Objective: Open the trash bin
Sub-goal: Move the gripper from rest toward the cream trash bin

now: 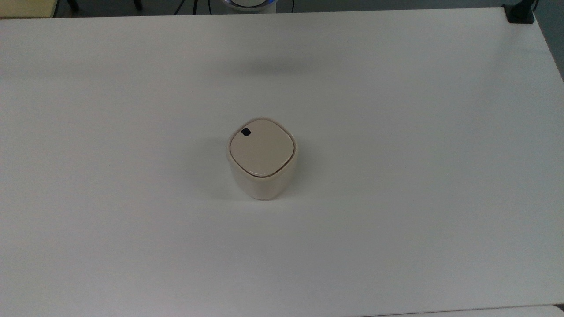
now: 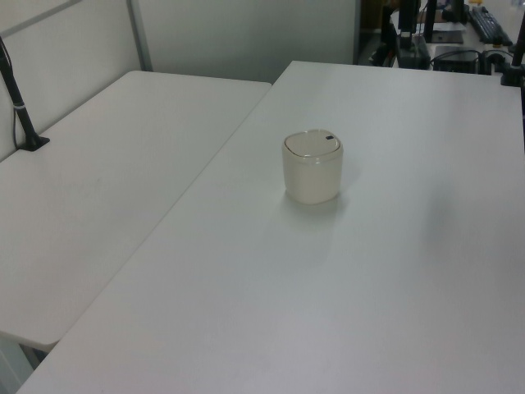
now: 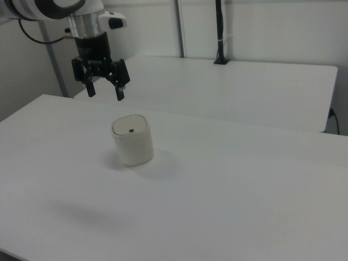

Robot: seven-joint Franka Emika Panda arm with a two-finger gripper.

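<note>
Right view has my gripper [image 3: 104,91] hanging with its fingers spread, holding nothing, above and behind the trash bin [image 3: 132,140] — which stands mid-table [image 1: 396,132], lid [image 1: 261,146] shut. If I come down off the small black button [image 1: 246,132], I'd press bare lid — or tip the light bin.

little cream trash bin [image 1: 261,159] standing upright mid-table, flat lid [image 1: 261,147] shut, tiny black button [image 1: 246,131] by one corner
</note>
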